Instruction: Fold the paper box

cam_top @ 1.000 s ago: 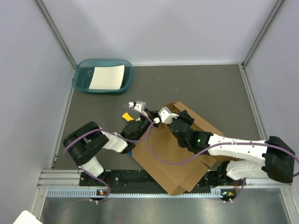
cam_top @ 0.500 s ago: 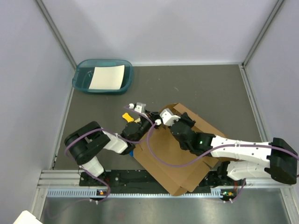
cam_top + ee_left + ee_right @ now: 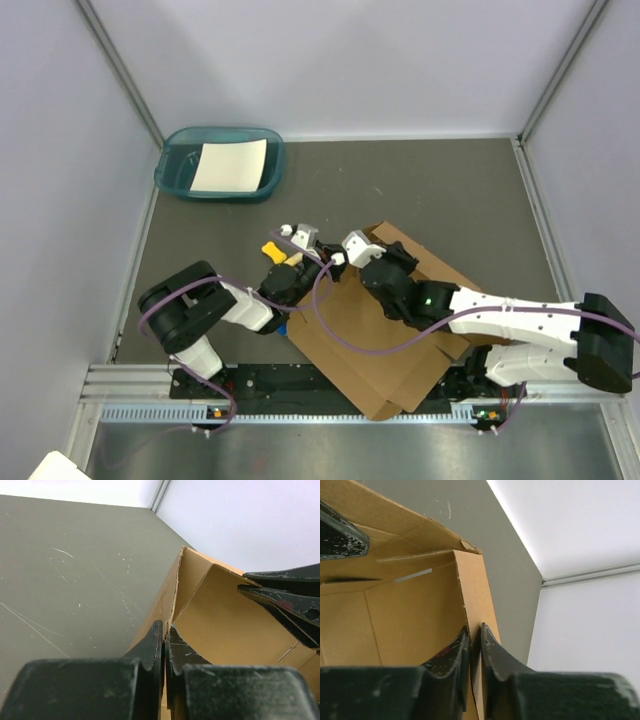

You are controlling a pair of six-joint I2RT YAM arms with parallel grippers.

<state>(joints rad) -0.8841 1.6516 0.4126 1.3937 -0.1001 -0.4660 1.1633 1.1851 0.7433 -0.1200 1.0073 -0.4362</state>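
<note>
The paper box [image 3: 380, 335] is a large brown cardboard box standing open between the two arms, with its far corner flaps raised. My left gripper [image 3: 322, 260] is shut on the thin edge of a raised flap [image 3: 172, 587], which runs between its fingertips [image 3: 164, 630]. My right gripper [image 3: 368, 256] pinches a neighbouring upright panel [image 3: 475, 595], and card shows between its jaws [image 3: 474, 632]. The two grippers face each other across the box's inner face [image 3: 225, 615]. The right fingers [image 3: 280, 602] show in the left wrist view.
A teal tray [image 3: 175, 170] holding a white sheet [image 3: 230, 165] stands at the back left. A small yellow item [image 3: 272, 249] lies by the left wrist, and a blue one [image 3: 284, 325] lies at the box's left edge. Walls enclose the table on three sides.
Both wrists have shifted slightly and the raised corner of the box has moved a little with them. The left wrist has come slightly nearer and to the right.
</note>
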